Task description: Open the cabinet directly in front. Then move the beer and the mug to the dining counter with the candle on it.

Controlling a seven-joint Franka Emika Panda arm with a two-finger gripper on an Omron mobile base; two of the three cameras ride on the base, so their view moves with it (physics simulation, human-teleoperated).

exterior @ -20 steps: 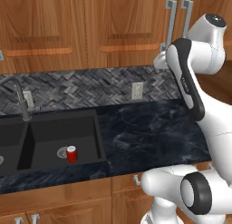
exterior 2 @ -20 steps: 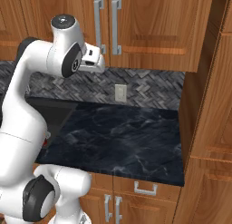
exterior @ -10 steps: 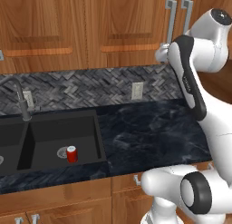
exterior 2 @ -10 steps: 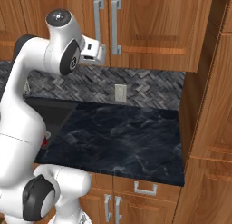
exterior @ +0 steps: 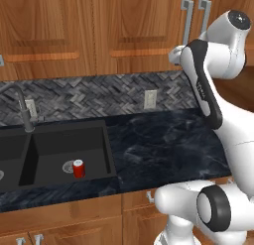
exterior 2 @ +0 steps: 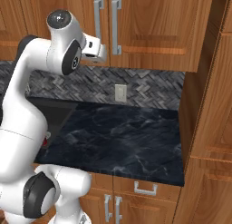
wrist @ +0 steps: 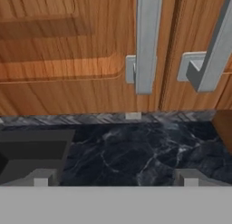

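Up high, the tool (exterior 2: 100, 50) sits spread before the shut cabinet (exterior 2: 149, 28); arm raised.

Cabinet (exterior 2: 154, 32): doors shut, contents hidden; tops cropped by frame edge. Bar handles (wrist: 147, 37): upper ends cut off in hand view. End effector (exterior 2: 100, 50): fingertips partly hidden behind the arm in left base view. Red can (exterior: 78, 168): label unreadable.
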